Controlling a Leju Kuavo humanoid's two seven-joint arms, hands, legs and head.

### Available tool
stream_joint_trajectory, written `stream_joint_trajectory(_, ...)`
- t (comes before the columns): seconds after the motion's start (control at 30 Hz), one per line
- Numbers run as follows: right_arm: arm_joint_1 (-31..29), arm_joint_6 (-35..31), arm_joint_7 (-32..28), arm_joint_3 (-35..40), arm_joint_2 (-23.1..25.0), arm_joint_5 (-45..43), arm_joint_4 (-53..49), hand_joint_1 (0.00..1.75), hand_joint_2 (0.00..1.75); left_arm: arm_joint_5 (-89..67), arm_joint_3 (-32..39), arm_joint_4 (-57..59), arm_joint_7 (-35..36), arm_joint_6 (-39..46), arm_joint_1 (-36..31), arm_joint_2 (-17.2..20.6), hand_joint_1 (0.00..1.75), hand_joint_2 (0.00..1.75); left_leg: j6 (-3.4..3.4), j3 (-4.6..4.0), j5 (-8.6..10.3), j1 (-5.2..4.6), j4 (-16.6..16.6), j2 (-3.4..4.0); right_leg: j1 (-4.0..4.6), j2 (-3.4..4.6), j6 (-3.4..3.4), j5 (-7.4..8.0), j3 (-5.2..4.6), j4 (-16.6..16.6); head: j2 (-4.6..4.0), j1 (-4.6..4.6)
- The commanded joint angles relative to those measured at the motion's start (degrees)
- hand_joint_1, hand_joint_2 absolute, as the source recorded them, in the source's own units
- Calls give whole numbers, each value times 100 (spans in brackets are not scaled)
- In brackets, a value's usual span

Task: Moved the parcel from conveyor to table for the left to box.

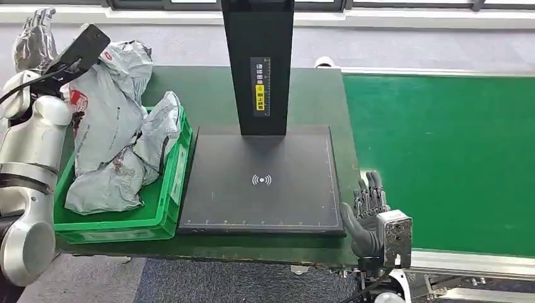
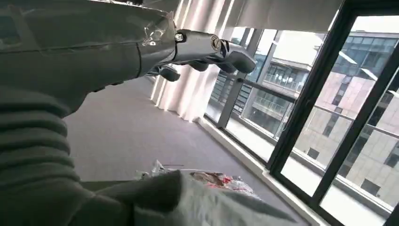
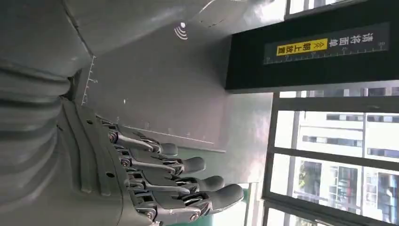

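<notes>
Right hand (image 1: 372, 211), fingers spread & empty by bare conveyor (image 1: 441, 151): I'd wait for parcel, then set it flat on scan pad (image 1: 262, 180).

Left arm (image 1: 28, 158): silver rounded shells, black cable at 10 o'clock
Left hand (image 1: 35, 38): glossy grey fingers
Right hand (image 1: 369, 211): dark fingers, thick grey thumb
Right wrist bracket (image 1: 394, 237): bare metal, screws

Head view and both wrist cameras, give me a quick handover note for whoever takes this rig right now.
Left hand: raised beyond the green crate, fingers apart, holding nothing.
Right hand: open, low between the black scanner pad and the green conveyor.
Grey parcels are piled in the crate.
Done: parcels boxed; no parcel visible on pad or conveyor.
Left: wait for the next parcel, then move it to the crate.
</notes>
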Motion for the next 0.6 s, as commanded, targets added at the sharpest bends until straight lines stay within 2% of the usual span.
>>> stream_joint_trajectory(0.03,-4,-57,69,-438,-9,27,116,0,175,1876,469,437,-502,-1659,-344,-169,0,0,7,3,0,4,-2,0,8,-28,0,-2,12,-8,0,0)
stream_joint_trajectory(0.07,-18,-63,69,-421,-42,28,166,0,175,2517,696,576,-690,-2410,-345,-168,0,0,8,9,1,4,-5,0,8,-34,0,-2,18,-11,0,0)
stream_joint_trajectory(0.1,-38,-63,70,-412,-69,27,217,0,175,2764,671,618,-774,-2799,-305,-55,0,0,8,10,2,1,-7,3,6,-30,-1,-1,17,-11,0,0)
stream_joint_trajectory(0.13,-100,-29,70,-380,-121,9,318,0,175,3043,402,675,-1036,-3629,-248,177,0,0,10,22,3,1,-16,14,7,-26,-1,3,27,-21,0,0)
stream_joint_trajectory(0.17,-160,-18,67,-354,-159,-13,389,0,175,3308,289,782,-1087,-4069,-202,383,0,0,4,11,-1,0,-6,20,3,-1,-1,3,10,-7,0,0)
stream_joint_trajectory(0.27,-283,-32,70,-312,-193,-38,502,0,175,3435,-46,862,-1195,-4419,39,737,0,0,6,28,-1,-4,-22,49,1,17,-3,9,18,-17,0,0)
stream_joint_trajectory(0.43,-352,-61,139,-239,-227,-54,511,0,175,2539,-1192,1264,-1474,-4211,13,1209,0,0,5,33,1,0,-29,53,5,15,-5,6,20,-20,2,0)
stream_joint_trajectory(0.5,-343,-34,205,-241,-201,-3,468,0,175,1809,-1671,1766,-983,-3686,-221,1304,0,0,4,18,0,3,-17,39,6,10,-3,3,9,-10,0,0)
stream_joint_trajectory(0.6,-419,181,320,-194,-104,150,498,0,175,224,-2504,2281,781,-2542,-308,1548,0,0,8,25,3,7,-24,43,14,-3,-3,5,21,-20,0,0)
